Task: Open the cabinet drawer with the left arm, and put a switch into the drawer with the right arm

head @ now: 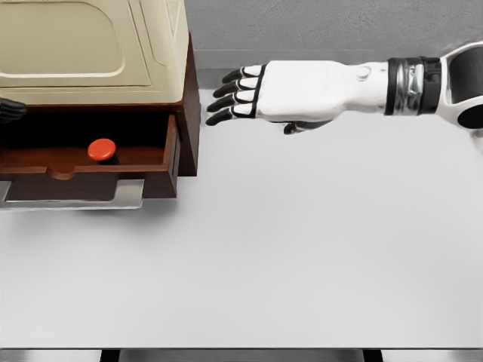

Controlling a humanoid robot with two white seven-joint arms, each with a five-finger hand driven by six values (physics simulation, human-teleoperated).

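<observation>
Desk [287,256]: plain white top filling the lower and middle frame, its near edge running along the bottom of the picture with dark supports showing beneath it.

Drawer [90,162]: dark reddish-brown wood, pulled out toward the viewer at left of frame. Front panel has a shallow curved notch in its top edge. A pale grey metal piece shows under its lower edge.

Switch [102,150]: round red cap on a dark base, sitting inside the open drawer just behind the front panel, right of the notch. Nothing is touching it.

Cabinet [113,45]: upper left of frame, brown wooden body with a cream-coloured top carrying raised rounded panel outlines. Its right side wall stands on the desk beside the drawer.

Right hand [253,92]: white shell with black finger joints and tips, entering from the right edge at upper frame on a white arm with a grey-and-black wrist band. Fingers are stretched out flat and slightly spread, pointing left toward the cabinet's right side; the thumb is tucked beneath the palm. It grips nothing. Fingertips are near the cabinet's corner but apart from it.

Left hand [10,110]: only a dark sliver at the left edge, level with the drawer opening. I cannot tell how its fingers are set.
</observation>
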